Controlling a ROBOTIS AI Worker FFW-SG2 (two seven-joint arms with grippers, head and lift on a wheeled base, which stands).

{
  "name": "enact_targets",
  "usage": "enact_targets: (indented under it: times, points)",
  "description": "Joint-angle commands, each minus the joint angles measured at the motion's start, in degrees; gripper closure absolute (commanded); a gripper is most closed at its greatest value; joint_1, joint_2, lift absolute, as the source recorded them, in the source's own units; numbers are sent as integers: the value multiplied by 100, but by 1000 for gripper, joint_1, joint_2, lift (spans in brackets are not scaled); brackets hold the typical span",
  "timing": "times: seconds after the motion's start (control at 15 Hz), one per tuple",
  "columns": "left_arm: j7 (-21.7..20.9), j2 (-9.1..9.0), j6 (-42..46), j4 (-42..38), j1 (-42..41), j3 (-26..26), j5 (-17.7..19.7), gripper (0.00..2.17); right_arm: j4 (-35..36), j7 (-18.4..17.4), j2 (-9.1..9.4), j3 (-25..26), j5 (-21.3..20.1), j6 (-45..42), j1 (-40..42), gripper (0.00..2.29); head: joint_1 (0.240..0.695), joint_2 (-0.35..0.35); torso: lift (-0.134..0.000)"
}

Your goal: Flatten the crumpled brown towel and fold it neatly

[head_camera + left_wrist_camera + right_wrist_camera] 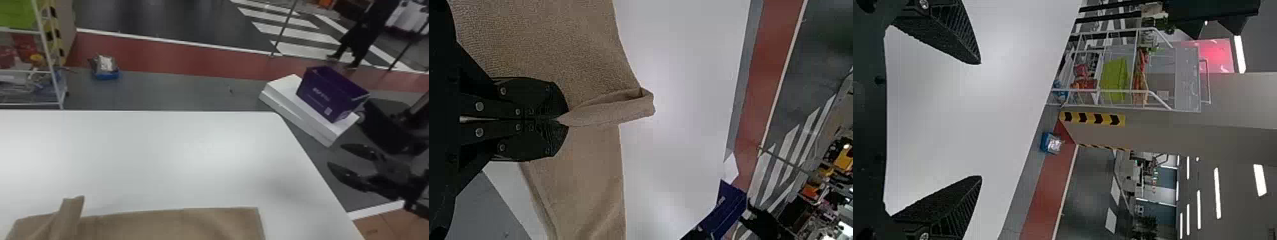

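The brown towel [178, 225] lies along the near edge of the white table, mostly spread, with a raised pinched fold standing up near its left end. In the left wrist view, the left gripper [563, 120] is shut on that ridge of the towel [594, 175], and the folded strip juts out past its fingertips. The right gripper [335, 154] is off the table's right side, away from the towel, its two fingers apart. In the right wrist view, the right gripper [978, 120] is open with nothing between its fingers.
The white table [159, 153] has its right edge slanting toward the right arm. Beyond that edge, a purple box [328, 92] sits on white boxes [297, 111]. A wire rack [52, 70] and a blue tray [107, 75] stand behind the table at left.
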State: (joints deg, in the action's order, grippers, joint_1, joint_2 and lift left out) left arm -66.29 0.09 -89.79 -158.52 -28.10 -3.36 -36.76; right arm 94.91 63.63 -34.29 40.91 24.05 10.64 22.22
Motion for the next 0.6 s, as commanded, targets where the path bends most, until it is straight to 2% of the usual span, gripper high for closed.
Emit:
enact_targets:
  times: [0.0, 0.27, 0.53]
  points:
    - [213, -24, -24, 14, -73, -745, -165, 1430, -34, -9, -16, -65, 4, -48, -25, 46, 695, -350, -124]
    - [916, -24, -24, 322, 41, -1650, -252, 1430, -69, -9, -8, -92, -5, -101, -25, 49, 695, -350, -124]
    - [1312, -24, -24, 313, 340, -2177, -367, 1430, -78, -18, 1, -92, -49, -101, -25, 49, 695, -350, -124]
